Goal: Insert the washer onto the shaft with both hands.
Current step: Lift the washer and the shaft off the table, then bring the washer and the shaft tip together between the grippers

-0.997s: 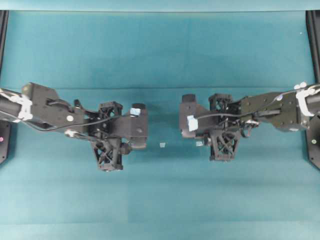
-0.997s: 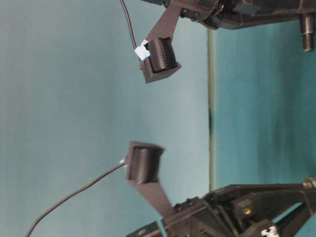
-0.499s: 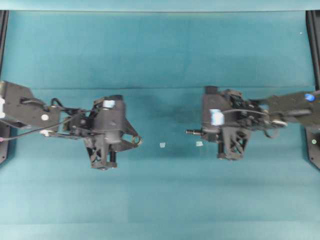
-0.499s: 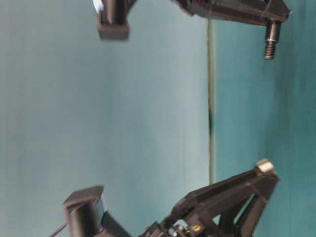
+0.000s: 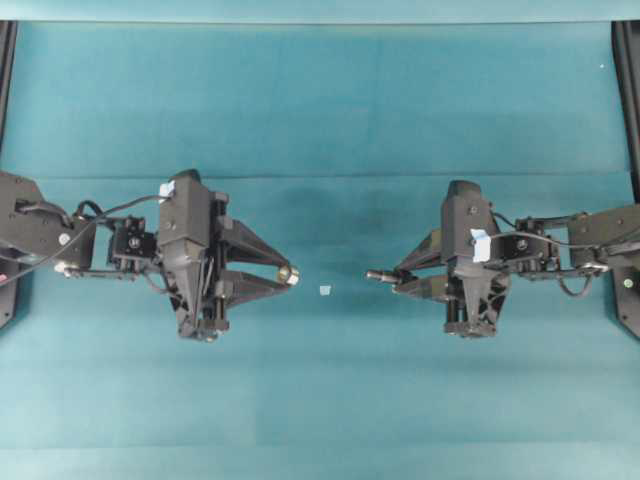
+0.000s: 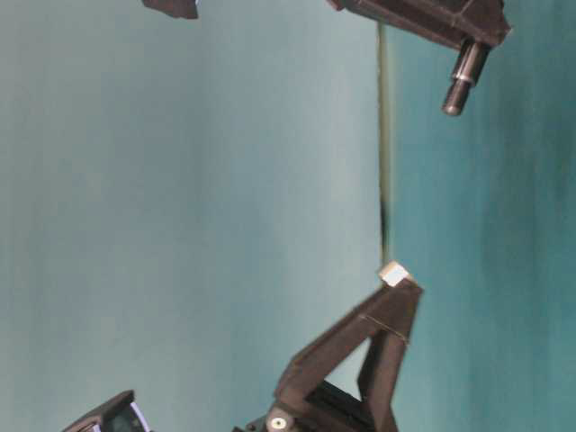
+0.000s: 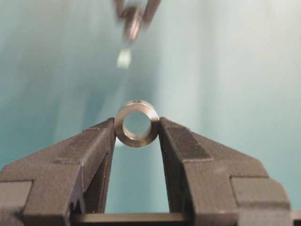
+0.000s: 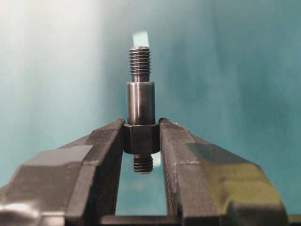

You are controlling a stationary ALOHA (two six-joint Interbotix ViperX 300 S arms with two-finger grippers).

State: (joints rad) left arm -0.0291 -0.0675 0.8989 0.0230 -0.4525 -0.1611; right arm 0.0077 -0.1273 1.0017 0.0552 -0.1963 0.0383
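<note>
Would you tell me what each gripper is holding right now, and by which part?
The left gripper pinches the washer by its outer rim, hole facing forward. The right gripper clamps the shaft at its thicker collar.

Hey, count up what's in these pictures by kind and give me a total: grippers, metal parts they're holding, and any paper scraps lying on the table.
Grippers: 2, the left gripper and the right gripper
Held metal parts: 2, the washer and the shaft
Paper scraps on the table: 2, the pale scraps
Total: 6
</note>
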